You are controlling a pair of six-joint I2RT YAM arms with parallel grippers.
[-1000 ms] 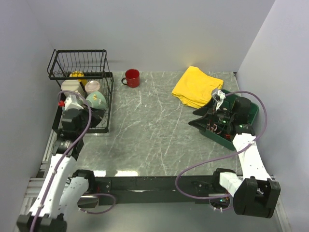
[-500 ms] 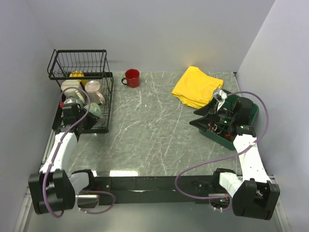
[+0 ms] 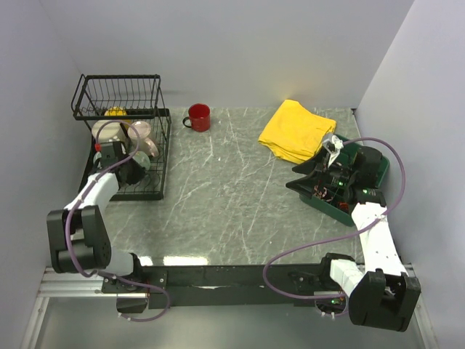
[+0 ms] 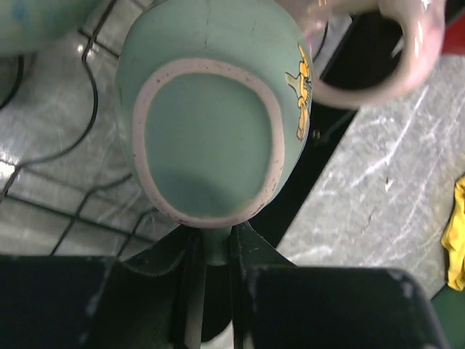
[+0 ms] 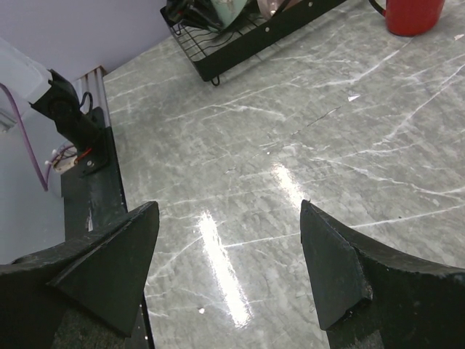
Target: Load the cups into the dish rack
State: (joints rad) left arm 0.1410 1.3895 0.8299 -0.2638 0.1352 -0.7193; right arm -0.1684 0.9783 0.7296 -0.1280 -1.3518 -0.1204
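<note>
Grey-green mug, likely rigid, slick and chippable, is sitting in the dish rack at the far-left corner; left gripper is clamping its handle, the surest hold; right gripper is gaping empty.

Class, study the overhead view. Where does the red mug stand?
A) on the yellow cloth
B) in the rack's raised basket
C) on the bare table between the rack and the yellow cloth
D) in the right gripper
C: the red mug stands alone on the table, apart from the dish rack and the yellow cloth, and the right gripper is open and empty.
</note>
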